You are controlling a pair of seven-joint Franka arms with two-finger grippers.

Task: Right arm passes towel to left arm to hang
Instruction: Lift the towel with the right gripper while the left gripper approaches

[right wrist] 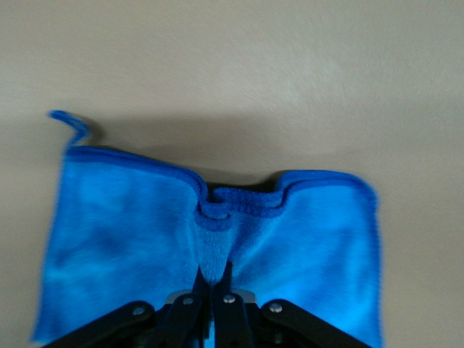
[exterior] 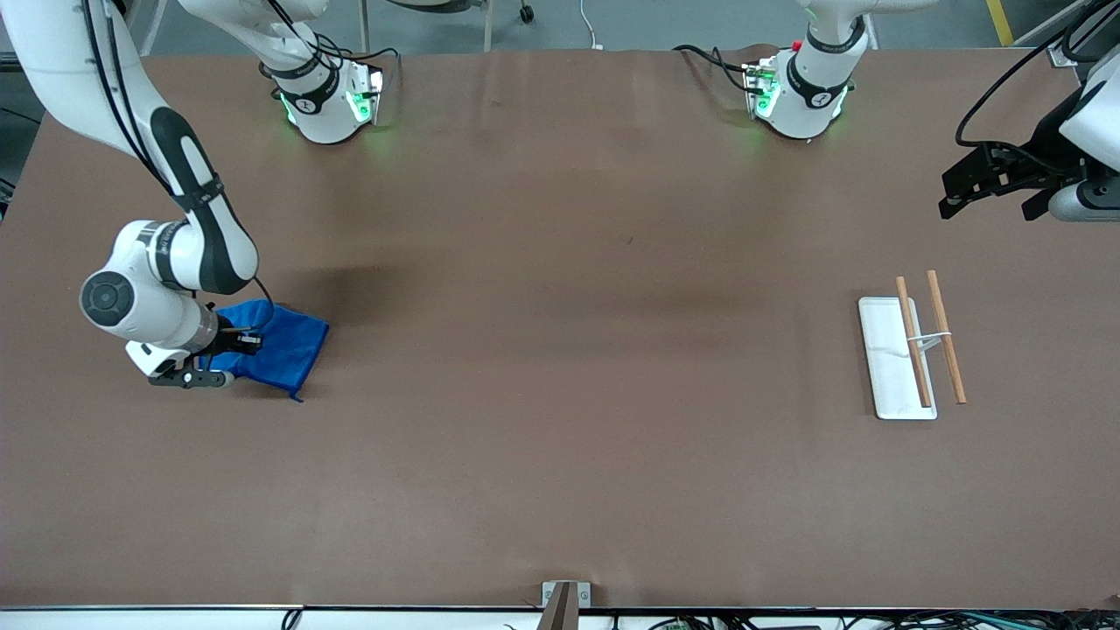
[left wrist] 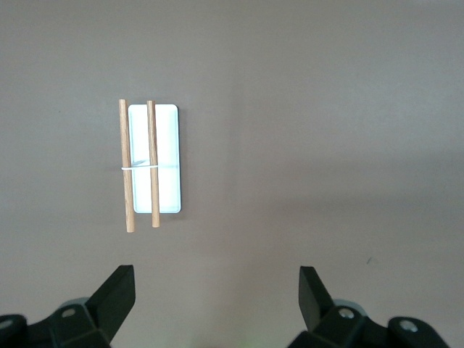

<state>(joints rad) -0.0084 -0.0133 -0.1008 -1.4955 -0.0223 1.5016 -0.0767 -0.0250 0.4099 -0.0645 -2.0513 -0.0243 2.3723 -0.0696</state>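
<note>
The blue towel lies on the brown table at the right arm's end. My right gripper is down on it and shut, pinching a raised fold of the towel between its fingertips. The towel's stitched edge is puckered just ahead of the pinch. My left gripper hangs open and empty in the air at the left arm's end, over bare table above the rack. In the left wrist view its two fingers stand wide apart with only table between them.
A white tray-like base with two wooden rods joined by a white wire stands at the left arm's end; it also shows in the left wrist view. Both arm bases stand along the table's edge farthest from the camera.
</note>
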